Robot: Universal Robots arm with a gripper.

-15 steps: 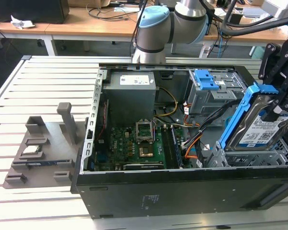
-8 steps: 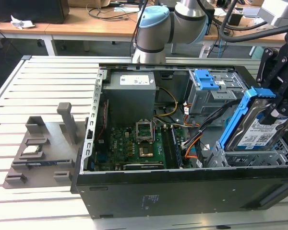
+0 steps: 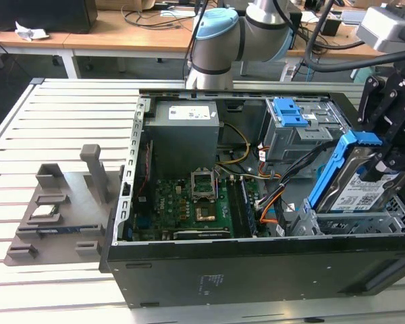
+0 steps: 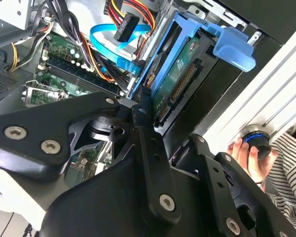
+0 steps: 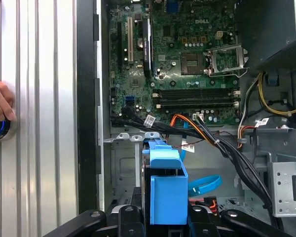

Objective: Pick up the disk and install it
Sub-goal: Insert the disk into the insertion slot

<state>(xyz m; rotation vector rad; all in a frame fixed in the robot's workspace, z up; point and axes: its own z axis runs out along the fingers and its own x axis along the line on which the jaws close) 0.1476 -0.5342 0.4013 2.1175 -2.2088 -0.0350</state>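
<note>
**Disk, held over the drive bay**

Handling: rigid, fairly dense and shock-sensitive by the look of it. The blue bracket edges make the sound hold; the exposed board and connector do not.

Gripper [image 3: 385, 152]: clamped on the disk [image 3: 364, 183], apparently by the bracket sides.

Appearance: silver-grey body, white-and-blue label, bright blue frame, tilted on edge.

Position: above the cage [image 3: 364, 223] at the exterior view's right; motherboard [image 3: 189, 209] beyond.
</note>
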